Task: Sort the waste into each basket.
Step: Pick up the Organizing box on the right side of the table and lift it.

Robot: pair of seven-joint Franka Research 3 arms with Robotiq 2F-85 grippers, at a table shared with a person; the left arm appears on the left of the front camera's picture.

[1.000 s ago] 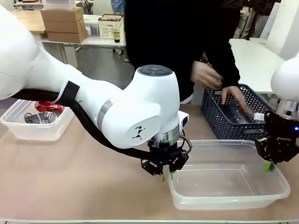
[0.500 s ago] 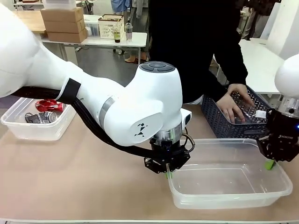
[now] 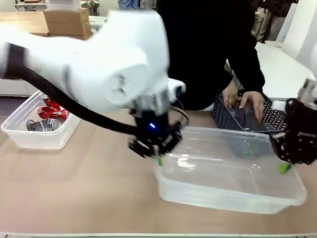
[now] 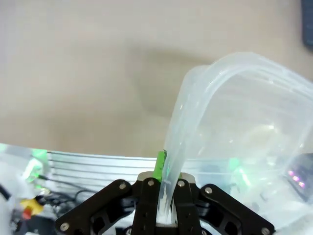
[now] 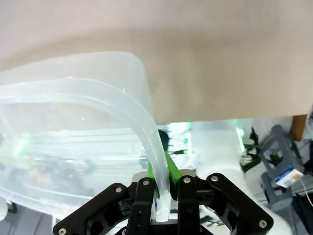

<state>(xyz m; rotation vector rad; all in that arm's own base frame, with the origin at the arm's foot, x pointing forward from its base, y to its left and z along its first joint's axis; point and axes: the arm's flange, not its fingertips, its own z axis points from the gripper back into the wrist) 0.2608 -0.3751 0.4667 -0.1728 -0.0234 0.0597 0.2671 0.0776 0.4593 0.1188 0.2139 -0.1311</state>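
Nearest the camera, the left gripper (image 4: 166, 171) is pinched almost shut on the rolled rim at one short end of the clear tub (image 3: 223, 196), one green pad inside the wall and one outside. The right gripper (image 5: 161, 178) is clamped just as narrowly on the rim at the opposite short end. The tub therefore spans the gap between the two grippers. Its long axis runs from one to the other, its mouth faces up, and it looks empty. Its near rim slopes down towards the right gripper, but I cannot tell whether that is a tilt or a turn, nor whether the base is off the table (image 3: 74, 198). I judge the tub to be light, smooth and rather slippery, with thin walls that would bow or twist if one end led the other. The rolled rim is its stiffest part and the sound place to grip, at both ends together. Just beyond the right gripper stands the dark mesh basket (image 3: 270, 115), with a person's hand (image 3: 256, 103) inside it. Well away beyond the left gripper's outer side sits a second tub (image 3: 29, 141) holding red cans (image 3: 49, 110) and a silver-black can (image 3: 37, 125).
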